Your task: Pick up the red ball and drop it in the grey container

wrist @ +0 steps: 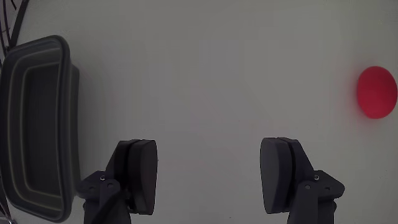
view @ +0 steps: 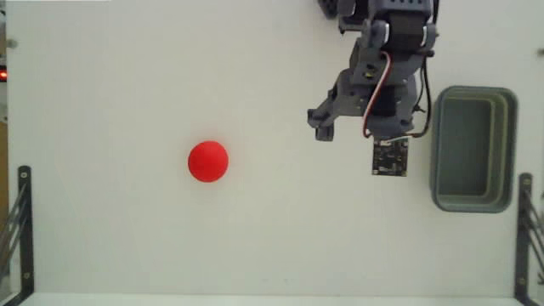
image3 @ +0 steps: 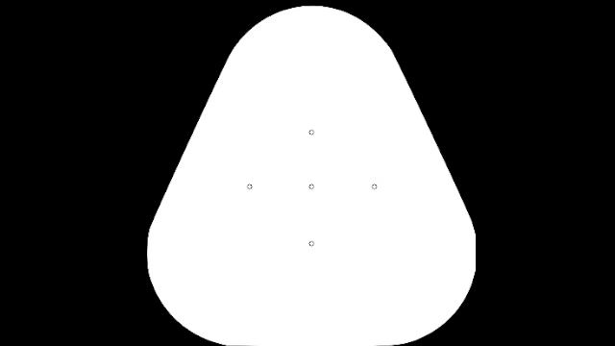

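Observation:
The red ball (view: 208, 161) lies alone on the white table, left of centre in the fixed view, and shows at the right edge of the wrist view (wrist: 377, 92). The grey container (view: 473, 148) stands at the right side of the table, hollow side up and with nothing visible inside; in the wrist view it fills the left edge (wrist: 37, 124). My gripper (view: 355, 134) hangs over the table between the two, closer to the container and well apart from the ball. It is open, with nothing between its dark fingers (wrist: 138, 174) in the wrist view (wrist: 208, 177).
Black metal brackets stand at the table's lower left (view: 21, 221) and lower right (view: 527, 229) edges in the fixed view. The arm's base sits at the top edge, above the gripper. A small circuit board (view: 390, 157) hangs from the wrist.

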Controlling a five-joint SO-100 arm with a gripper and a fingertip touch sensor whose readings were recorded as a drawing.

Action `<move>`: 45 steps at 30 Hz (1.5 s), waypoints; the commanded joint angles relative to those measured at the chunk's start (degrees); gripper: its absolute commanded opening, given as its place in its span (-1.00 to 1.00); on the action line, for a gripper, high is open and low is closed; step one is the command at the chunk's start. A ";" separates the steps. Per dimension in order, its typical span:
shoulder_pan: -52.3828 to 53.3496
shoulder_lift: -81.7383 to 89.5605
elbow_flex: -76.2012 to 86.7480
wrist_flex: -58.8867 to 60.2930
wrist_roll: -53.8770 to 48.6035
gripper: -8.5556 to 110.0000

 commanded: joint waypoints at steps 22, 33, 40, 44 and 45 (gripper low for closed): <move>-0.26 1.93 0.21 0.13 0.26 1.00; -0.23 1.93 0.21 0.13 0.26 1.00; 1.42 1.93 0.21 0.13 0.26 1.00; 3.23 1.93 0.21 0.13 0.26 1.00; 3.72 1.93 0.21 0.13 0.26 1.00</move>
